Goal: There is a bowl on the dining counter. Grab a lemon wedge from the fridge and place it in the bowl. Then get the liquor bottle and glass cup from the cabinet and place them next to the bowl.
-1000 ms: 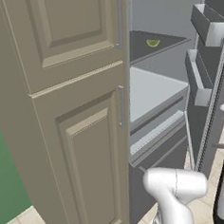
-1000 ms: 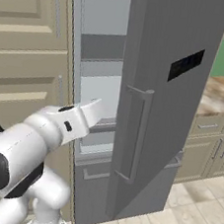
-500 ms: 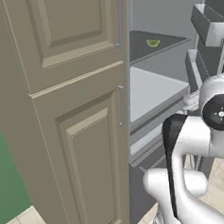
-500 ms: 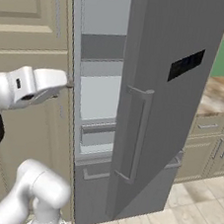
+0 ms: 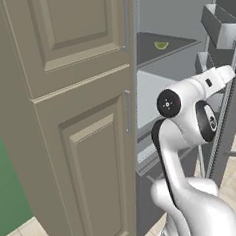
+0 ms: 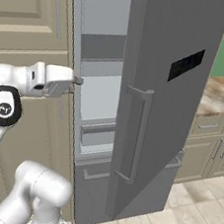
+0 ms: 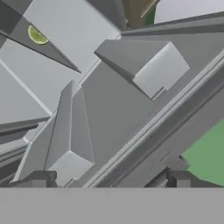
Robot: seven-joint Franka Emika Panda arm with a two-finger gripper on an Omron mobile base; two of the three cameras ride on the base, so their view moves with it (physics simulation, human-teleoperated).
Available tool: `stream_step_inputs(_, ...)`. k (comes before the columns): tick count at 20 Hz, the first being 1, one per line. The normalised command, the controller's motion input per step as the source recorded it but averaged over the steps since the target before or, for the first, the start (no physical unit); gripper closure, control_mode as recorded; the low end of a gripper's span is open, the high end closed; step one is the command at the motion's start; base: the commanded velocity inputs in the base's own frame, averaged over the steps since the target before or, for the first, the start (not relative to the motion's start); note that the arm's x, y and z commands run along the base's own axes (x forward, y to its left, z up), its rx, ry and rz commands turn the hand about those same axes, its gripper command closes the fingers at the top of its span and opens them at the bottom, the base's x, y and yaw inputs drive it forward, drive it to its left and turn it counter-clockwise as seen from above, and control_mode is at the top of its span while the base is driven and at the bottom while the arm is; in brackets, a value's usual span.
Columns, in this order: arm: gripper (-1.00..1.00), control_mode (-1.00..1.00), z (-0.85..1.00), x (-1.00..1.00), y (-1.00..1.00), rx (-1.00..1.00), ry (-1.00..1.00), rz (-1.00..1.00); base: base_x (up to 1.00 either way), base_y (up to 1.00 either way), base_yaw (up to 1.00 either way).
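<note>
Reaching for the small yellow-green lemon wedge (image 5: 161, 45) on the grey fridge shelf (image 5: 180, 46). My two-finger gripper (image 7: 107, 180) is spread, empty (tips apart). Next I must steer it up toward the wedge.

lemon wedge (image 5: 161, 45) | yellow-green | lying on upper fridge shelf (image 5: 174, 48)
</note>
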Motion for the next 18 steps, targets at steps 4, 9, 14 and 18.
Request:
stream_step_inputs(4, -1.0, -1.0, -0.05, 0.71, -0.11, 0.0, 0.0, -0.08, 0.0, 0.0, 0.0)
stream_step_inputs(9, -1.0, -1.0, 0.0, 0.52, -0.26, 0.0, 0.0, -0.02, 0.0, 0.0, 0.0)
stream_step_inputs(14, -1.0, -1.0, 0.0, 0.44, -0.41, 0.01, 0.0, 0.0, 0.0, 0.0, 0.0)
stream_step_inputs(18, -1.0, -1.0, 0.0, 0.57, -0.49, 0.07, 0.01, 0.0, 0.0, 0.0, 0.0)
